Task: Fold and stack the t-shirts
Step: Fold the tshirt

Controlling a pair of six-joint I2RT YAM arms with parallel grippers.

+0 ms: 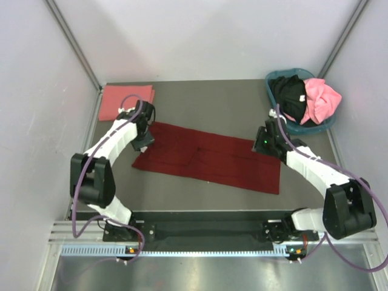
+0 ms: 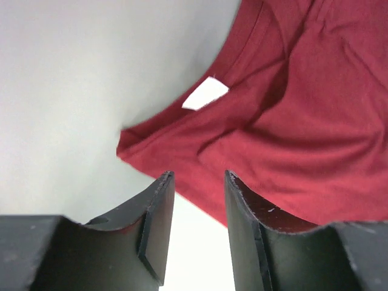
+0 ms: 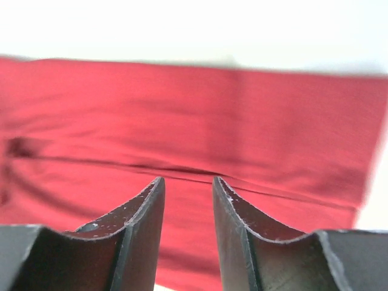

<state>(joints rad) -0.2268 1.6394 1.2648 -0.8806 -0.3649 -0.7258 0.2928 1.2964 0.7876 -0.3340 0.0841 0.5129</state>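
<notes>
The dark maroon t-shirt lies folded into a long strip across the middle of the table. My left gripper is open and empty above its left end, by the collar and white label. My right gripper is open and empty above its right end; the cloth fills that view under the fingers. A salmon-pink t-shirt lies folded at the back left. A black t-shirt and a bright pink t-shirt are heaped in the basket.
The teal-blue basket stands at the back right corner. White walls close in the table on the left, back and right. The dark table shows bare behind the maroon shirt.
</notes>
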